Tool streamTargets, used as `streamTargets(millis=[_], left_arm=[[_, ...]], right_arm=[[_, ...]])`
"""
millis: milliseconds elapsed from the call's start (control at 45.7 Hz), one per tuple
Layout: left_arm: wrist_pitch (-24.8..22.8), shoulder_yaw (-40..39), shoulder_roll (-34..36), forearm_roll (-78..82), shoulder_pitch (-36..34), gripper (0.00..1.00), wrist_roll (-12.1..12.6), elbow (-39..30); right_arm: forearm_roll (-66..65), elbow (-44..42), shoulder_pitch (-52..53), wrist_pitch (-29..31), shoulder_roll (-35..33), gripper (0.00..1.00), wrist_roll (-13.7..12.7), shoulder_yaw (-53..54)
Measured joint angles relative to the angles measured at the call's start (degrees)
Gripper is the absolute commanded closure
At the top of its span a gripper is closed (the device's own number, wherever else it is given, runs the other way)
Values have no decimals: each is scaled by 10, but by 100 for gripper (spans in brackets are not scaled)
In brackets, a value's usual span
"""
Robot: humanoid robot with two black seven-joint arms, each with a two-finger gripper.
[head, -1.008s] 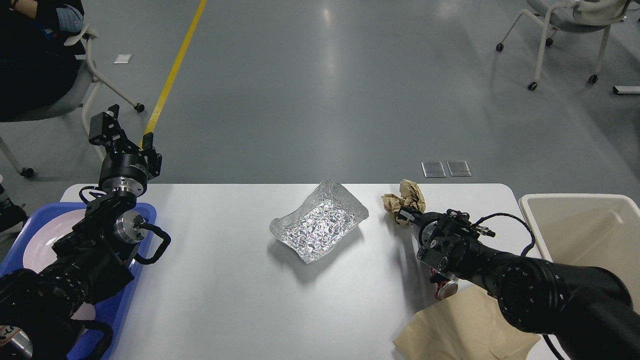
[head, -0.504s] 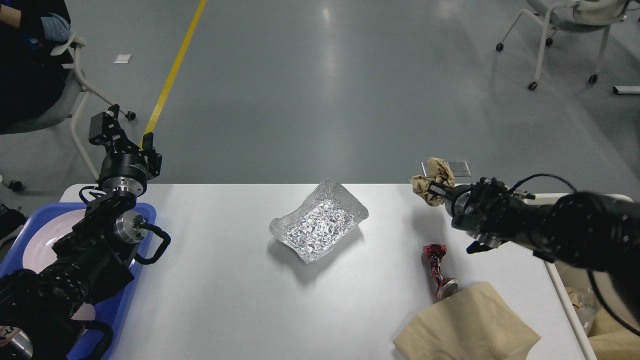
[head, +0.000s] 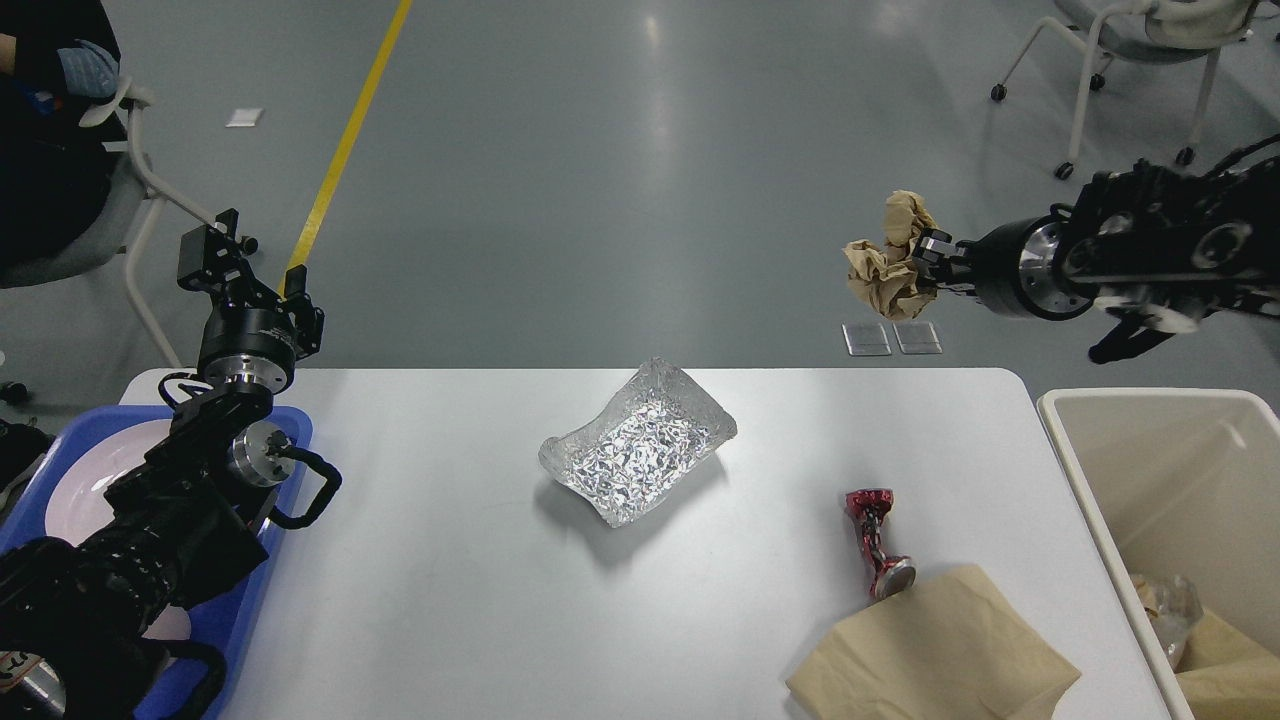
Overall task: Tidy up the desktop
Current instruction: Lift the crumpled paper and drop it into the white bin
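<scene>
3 loose things are left on the worktop, the white slab filling the lower middle of the frame: a crumpled foil tray at centre, a crushed red can at lower right, and a flat sheet of brown paper touching the can's lower end at the bottom edge; 1 more, a ball of brown paper, is already off the surface, pinched in the right hand high at the upper right, above the floor beyond the far edge and not yet over the beige bin; that bin, at the right edge, already holds some wrappers and paper in its near corner, so part of the clearing looks done. The left hand stands raised at the left with its fingers apart, holding nothing, above the blue tray with its white plate. By my reckoning the job is perhaps halfway; the ball needs dropping in, then the remaining 3 follow.
</scene>
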Motion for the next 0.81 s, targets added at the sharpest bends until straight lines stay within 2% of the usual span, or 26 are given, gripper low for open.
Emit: streamTargets(millis=[175,307,438,613,767,789,810], left_arm=[[0,0,0,0,0,4,0,0],[0,0,0,0,0,4,0,0],[0,0,0,0,0,4,0,0],[0,0,0,0,0,4,0,0],[0,0,0,0,0,4,0,0],[0,0,0,0,0,4,0,0],[0,0,0,0,0,4,0,0]], right_arm=[[1,5,93,159,-48,100,0,6],[1,0,105,195,-77,100,0,0],[0,-48,43,158,-103,100,-2,-18],[0,-151,-156,54,-132,100,-3,-27],[8,-241,-314,-11,-145,100,-3,-15],[9,-254,-335,-17,-145,96,-3,-13],[10,-267,-356,-23,-144,83,-3,-11]])
